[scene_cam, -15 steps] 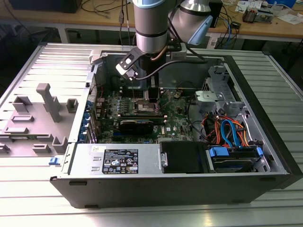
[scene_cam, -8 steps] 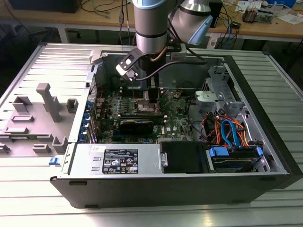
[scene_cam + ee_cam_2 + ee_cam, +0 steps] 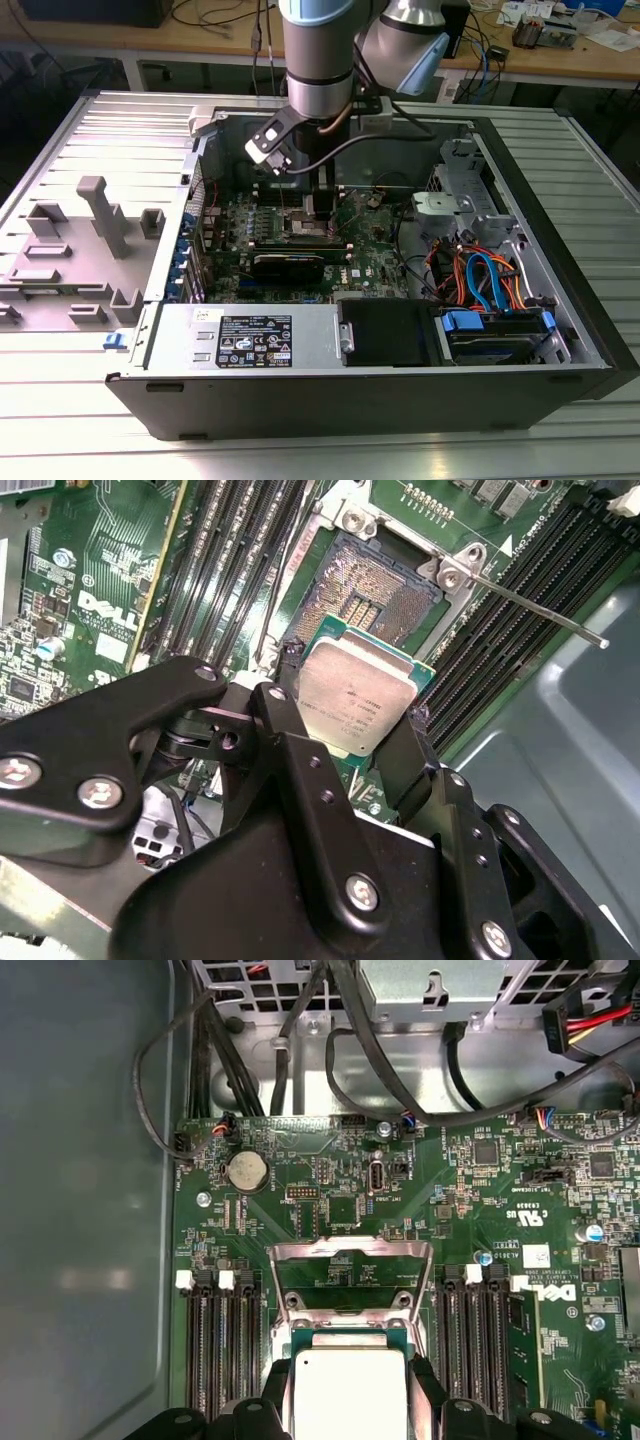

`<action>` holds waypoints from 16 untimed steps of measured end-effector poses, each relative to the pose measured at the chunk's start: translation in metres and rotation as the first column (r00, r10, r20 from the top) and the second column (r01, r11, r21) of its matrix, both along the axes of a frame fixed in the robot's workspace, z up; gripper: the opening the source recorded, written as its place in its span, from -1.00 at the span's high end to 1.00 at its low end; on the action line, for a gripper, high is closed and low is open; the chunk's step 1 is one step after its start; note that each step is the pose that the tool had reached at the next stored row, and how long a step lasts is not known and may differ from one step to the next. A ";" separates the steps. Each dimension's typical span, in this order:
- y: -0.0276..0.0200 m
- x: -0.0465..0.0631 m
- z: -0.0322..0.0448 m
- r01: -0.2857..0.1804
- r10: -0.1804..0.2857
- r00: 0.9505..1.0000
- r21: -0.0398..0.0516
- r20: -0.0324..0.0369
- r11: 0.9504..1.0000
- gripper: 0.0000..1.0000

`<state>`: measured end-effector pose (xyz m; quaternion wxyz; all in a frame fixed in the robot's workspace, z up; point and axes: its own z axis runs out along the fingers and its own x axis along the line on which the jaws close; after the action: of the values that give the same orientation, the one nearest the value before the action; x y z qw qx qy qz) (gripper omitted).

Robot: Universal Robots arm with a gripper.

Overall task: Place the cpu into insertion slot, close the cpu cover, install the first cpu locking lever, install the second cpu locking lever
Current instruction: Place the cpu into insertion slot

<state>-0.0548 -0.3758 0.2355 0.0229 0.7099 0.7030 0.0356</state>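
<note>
My gripper point(image 3: 355, 695) is shut on the cpu point(image 3: 352, 692), a silver-topped square chip on a green carrier, with one black finger on each of two opposite edges. Seen in the second wrist view, the chip hangs over one side of the insertion slot point(image 3: 385, 585), whose dark pin field lies uncovered beyond it. In the first wrist view the cpu point(image 3: 345, 1390) sits between the fingers point(image 3: 425, 1385), and the cpu cover point(image 3: 350, 1252) stands swung open behind it. A thin locking lever point(image 3: 540, 605) sticks out, unlatched. In the exterior view my gripper point(image 3: 318, 205) reaches down into the open computer case.
Black memory slots point(image 3: 215, 1350) flank the socket on both sides. Black cables point(image 3: 300, 1050) run along the case wall beyond the green motherboard point(image 3: 500, 1190). The power supply point(image 3: 250, 338) and drive bays with orange and blue cables point(image 3: 480, 280) fill the case's near side.
</note>
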 end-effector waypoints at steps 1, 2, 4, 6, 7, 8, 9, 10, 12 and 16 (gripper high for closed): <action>0.0000 0.000 -0.0009 0.000 0.000 1.000 0.000 0.000 1.000 -0.09; 0.0000 0.000 -0.0025 0.000 0.000 1.000 0.000 0.000 1.000 -0.09; 0.0000 -0.001 -0.0036 0.000 0.000 1.000 0.000 0.000 1.000 -0.09; 0.0001 -0.003 -0.0042 -0.001 0.001 1.000 0.000 0.000 1.000 -0.09; 0.0001 -0.004 -0.0045 -0.001 0.001 1.000 0.000 0.000 1.000 -0.09; 0.0001 -0.005 -0.0048 -0.001 0.001 1.000 0.000 0.000 1.000 -0.09; 0.0001 -0.006 -0.0052 -0.002 0.002 1.000 0.000 0.000 1.000 -0.09; 0.0003 -0.007 -0.0064 -0.002 0.002 1.000 0.000 0.000 1.000 -0.09; 0.0003 -0.009 -0.0079 -0.003 0.003 1.000 0.000 0.000 1.000 -0.09; 0.0003 -0.011 -0.0140 -0.009 0.009 1.000 0.000 0.000 1.000 -0.09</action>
<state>-0.0659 -0.3754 0.2215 0.0227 0.7067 0.7062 0.0357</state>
